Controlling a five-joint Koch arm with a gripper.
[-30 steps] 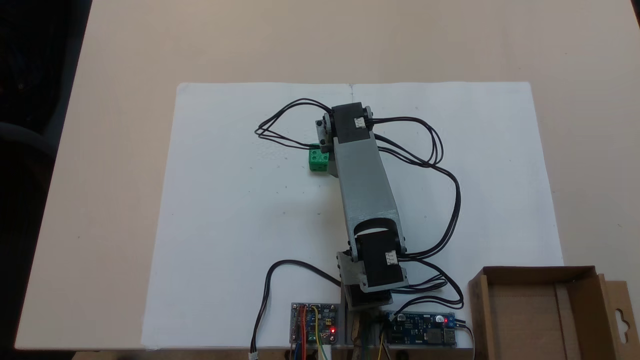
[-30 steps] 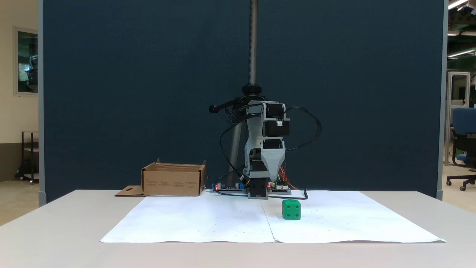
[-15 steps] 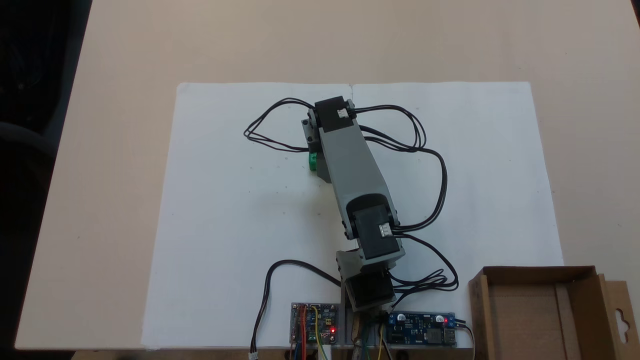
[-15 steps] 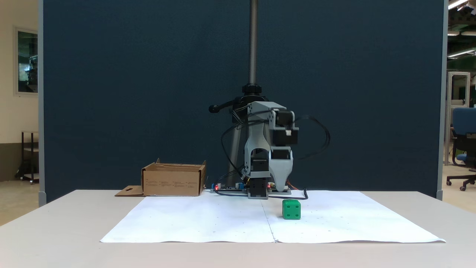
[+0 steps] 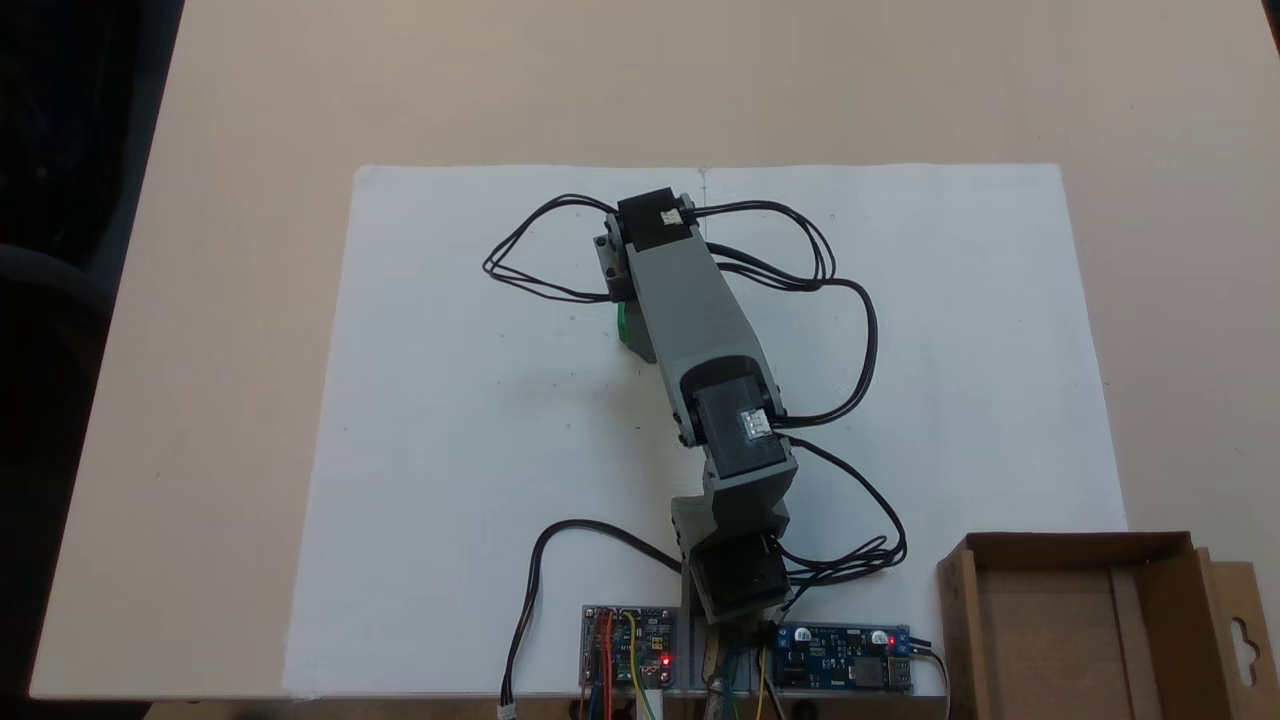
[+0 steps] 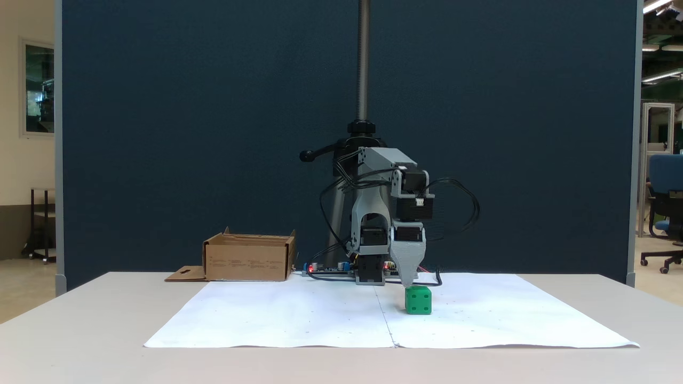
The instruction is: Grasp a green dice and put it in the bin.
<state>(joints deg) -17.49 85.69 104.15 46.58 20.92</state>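
The green die [image 6: 418, 300] rests on the white paper, right of the paper's centre seam in the front fixed view. Seen from above, the arm covers it except for a green sliver [image 5: 623, 322]. My gripper [image 6: 410, 281] points straight down, its tip just above the die's top and a little left of its middle. Its jaws line up one behind the other, so their spacing is unclear. The brown cardboard bin [image 5: 962, 625] sits beside the arm's base, at the table corner, and appears at the left in the front view [image 6: 248, 262].
A white paper sheet [image 5: 480, 450] covers the middle of the table. Two circuit boards [image 5: 630, 660] [image 5: 845, 672] lie by the arm's base. Black cables [image 5: 855, 330] loop out beside the arm. A metal pole [image 6: 363, 58] and a dark partition stand behind.
The arm has reached further out and swung over the die, and the gripper tip has come down to just above it. The die has not moved.
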